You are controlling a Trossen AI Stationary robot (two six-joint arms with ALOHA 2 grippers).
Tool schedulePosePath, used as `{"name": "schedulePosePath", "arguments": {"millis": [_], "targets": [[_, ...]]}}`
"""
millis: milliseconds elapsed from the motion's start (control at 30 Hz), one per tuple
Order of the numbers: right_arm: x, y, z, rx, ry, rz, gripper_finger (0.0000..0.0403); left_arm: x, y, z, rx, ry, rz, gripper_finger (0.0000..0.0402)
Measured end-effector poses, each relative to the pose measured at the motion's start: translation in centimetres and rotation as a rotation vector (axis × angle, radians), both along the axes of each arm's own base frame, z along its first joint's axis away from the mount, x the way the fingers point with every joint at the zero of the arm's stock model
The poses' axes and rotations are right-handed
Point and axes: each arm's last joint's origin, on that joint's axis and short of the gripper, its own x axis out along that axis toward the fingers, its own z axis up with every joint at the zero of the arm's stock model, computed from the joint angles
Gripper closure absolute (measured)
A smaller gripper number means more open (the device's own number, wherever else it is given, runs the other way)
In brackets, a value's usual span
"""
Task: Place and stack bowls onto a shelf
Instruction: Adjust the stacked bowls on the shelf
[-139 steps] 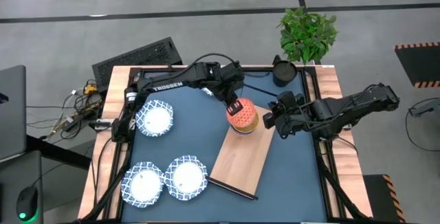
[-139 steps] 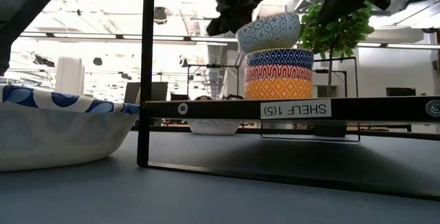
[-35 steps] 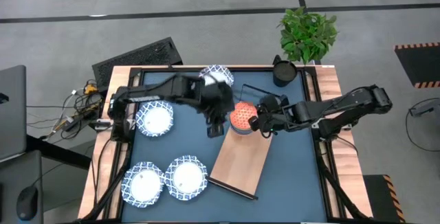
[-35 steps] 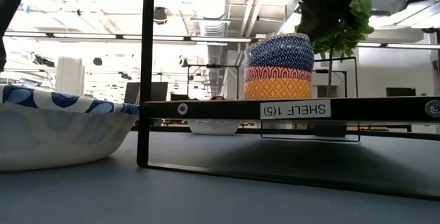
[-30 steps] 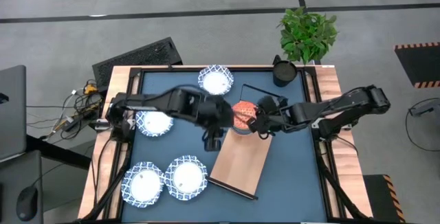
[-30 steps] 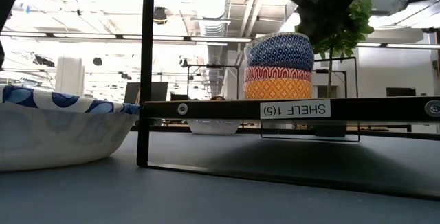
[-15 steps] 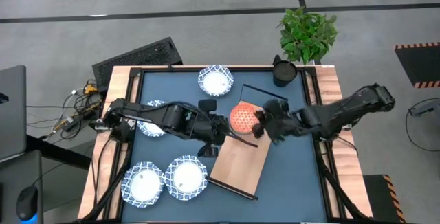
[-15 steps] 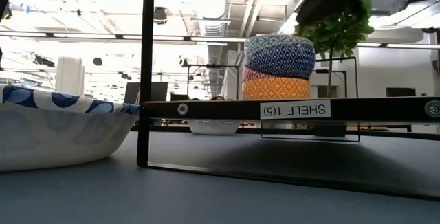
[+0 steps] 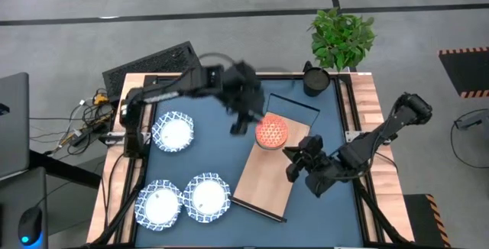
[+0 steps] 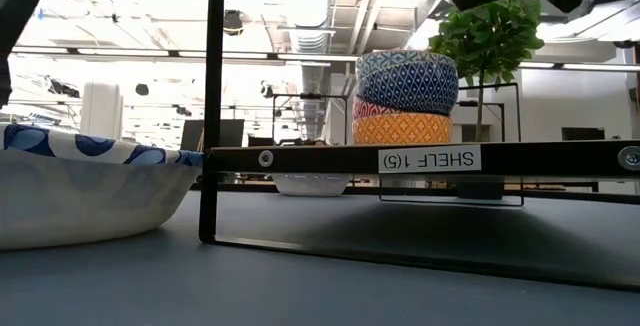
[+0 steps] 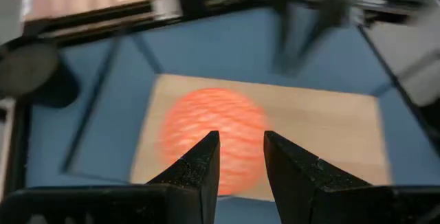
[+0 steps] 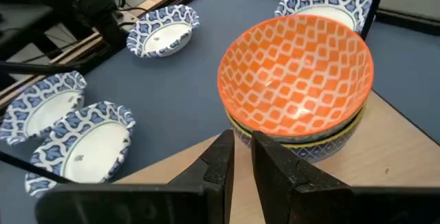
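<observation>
bowls first: we see our left gripper (image 11: 238, 157) hanging above the stack of small bowls (image 9: 270, 132), fingers a narrow gap apart and pinching nothing. our right gripper (image 12: 240, 157) hangs well over the shelf (image 9: 269, 179) just beside that stack, fingers nearly together, also empty. the stack rests at the shelf's far end, orange-lined bowl on top. four wide white bowls (image 9: 172, 131) lie on the table mat (image 9: 206, 153), one perhaps hidden behind the left arm in the high view. so we judge the small ones done, the wide ones left.
</observation>
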Motion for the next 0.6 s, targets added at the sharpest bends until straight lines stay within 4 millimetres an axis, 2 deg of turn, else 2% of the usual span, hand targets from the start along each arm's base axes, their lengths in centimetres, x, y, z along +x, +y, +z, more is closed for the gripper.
{"name": "schedulePosePath", "arguments": {"millis": [100,233,367,600], "targets": [[0.3,0.2,-0.6,0.011,0.008,-0.020,0.0323,0.5,3.1,-1.8,-0.025,-0.017,0.037,0.0303],[0.6,0.4,-1.2,0.027,0.013,-0.040,0.0323,0.5,5.5,-4.7,-0.117,0.005,0.005,0.0304],[1.0,0.4,-1.9,0.053,0.019,-0.065,0.0323,0.9,6.2,-7.4,-0.153,0.001,-0.038,0.0304],[1.4,-0.1,-2.2,0.091,0.037,-0.085,0.0323,1.4,5.5,-9.2,-0.102,-0.017,-0.103,0.0304]]}}
